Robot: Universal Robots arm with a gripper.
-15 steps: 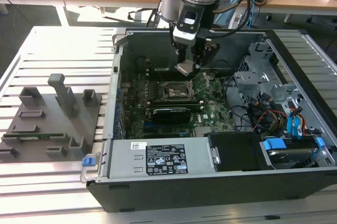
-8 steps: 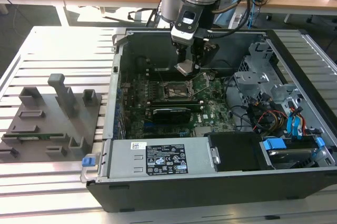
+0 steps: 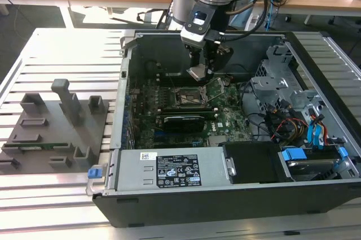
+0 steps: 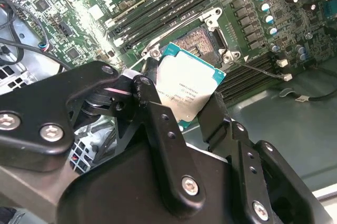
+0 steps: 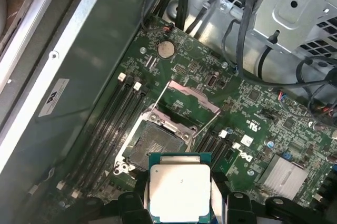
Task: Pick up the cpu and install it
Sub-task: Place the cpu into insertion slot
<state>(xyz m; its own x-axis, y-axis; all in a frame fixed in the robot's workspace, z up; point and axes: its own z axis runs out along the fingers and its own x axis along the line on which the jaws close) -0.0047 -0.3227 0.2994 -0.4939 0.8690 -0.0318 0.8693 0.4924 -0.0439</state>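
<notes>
The cpu [image 5: 180, 190] is showing a pale silvery metal lid on a thin green rim in both wrist views. A few lines of dark print are running across the lid in the second wrist view [image 4: 187, 89], too small to read. The black gripper [image 5: 180, 196] is pinching it by two opposite edges, one finger [image 4: 152, 95] on each side.

In the exterior view the cpu [image 3: 198, 72] is hanging tilted just above centre frame, in the air over the green motherboard [image 3: 228, 118] and near the open cpu socket [image 3: 189, 97]. The socket's metal load plate [image 5: 192, 97] is standing swung up.

All this is sitting inside an open computer case [image 3: 128, 65] on a slatted metal table [image 3: 56, 48]. A white printed label [image 3: 177, 175] is lying on the power supply [image 3: 130, 175] at lower centre, its text not legible. A grey parts fixture [image 3: 56, 127] is resting at the left of the frame.
</notes>
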